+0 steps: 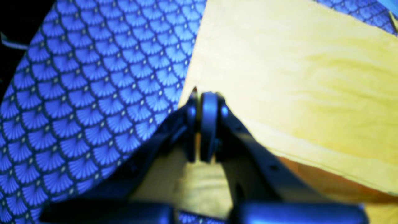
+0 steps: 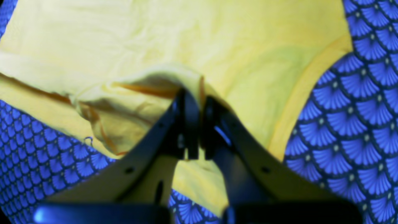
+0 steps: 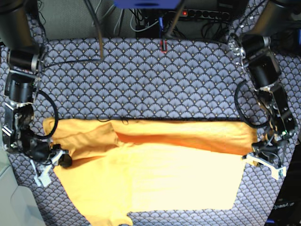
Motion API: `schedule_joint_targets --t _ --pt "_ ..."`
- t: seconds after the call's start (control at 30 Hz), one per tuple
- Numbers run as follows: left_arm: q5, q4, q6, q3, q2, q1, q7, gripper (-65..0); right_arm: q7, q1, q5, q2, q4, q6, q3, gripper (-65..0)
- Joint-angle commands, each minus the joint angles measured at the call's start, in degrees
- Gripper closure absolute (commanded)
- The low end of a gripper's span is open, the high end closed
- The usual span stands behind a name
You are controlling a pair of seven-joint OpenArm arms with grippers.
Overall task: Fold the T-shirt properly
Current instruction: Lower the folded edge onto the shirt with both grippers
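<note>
The yellow-orange T-shirt (image 3: 164, 174) lies across the near half of the table, partly held up between my grippers, with a darker band folded along its far edge. At the shirt's right edge in the base view, my left gripper (image 3: 251, 151) is shut on the T-shirt's corner. The left wrist view shows its jaws pressed together (image 1: 203, 96) over the hem of the T-shirt (image 1: 295, 77). My right gripper (image 3: 63, 160) is at the shirt's left side, by the sleeve. In the right wrist view it (image 2: 195, 93) is shut on a raised fold of the T-shirt (image 2: 186, 37).
A blue-grey scallop-patterned cloth (image 3: 155, 80) covers the whole table under the shirt. Cables and a power strip (image 3: 207, 12) run along the back edge. A pale grey surface (image 3: 9, 202) sits at the near left corner.
</note>
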Motion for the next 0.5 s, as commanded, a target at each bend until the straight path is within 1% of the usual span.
schedule_joint_targets --t 0.0,0.1,0.33,0.47 --pt "-0.56 0.18 -0.25 0.05 -0.72 -2.11 -1.09 0.0 1.88 2.0 1.18 0.82 0.89 0.19 -0.66 0.0" --pt "-0.56 -1.05 -0.25 0.05 -0.72 -2.99 -1.09 0.0 1.88 2.0 1.18 0.82 0.89 0.19 -2.07 0.0" --pt "-0.56 -1.4 -0.25 0.05 -0.72 -2.99 -1.09 0.0 1.97 2.79 1.09 1.18 0.89 0.19 -2.33 0.0" --pt "-0.56 -1.23 -0.25 0.05 -0.72 -2.99 -1.09 0.0 2.05 3.58 -2.25 1.09 0.89 0.19 -2.16 0.0"
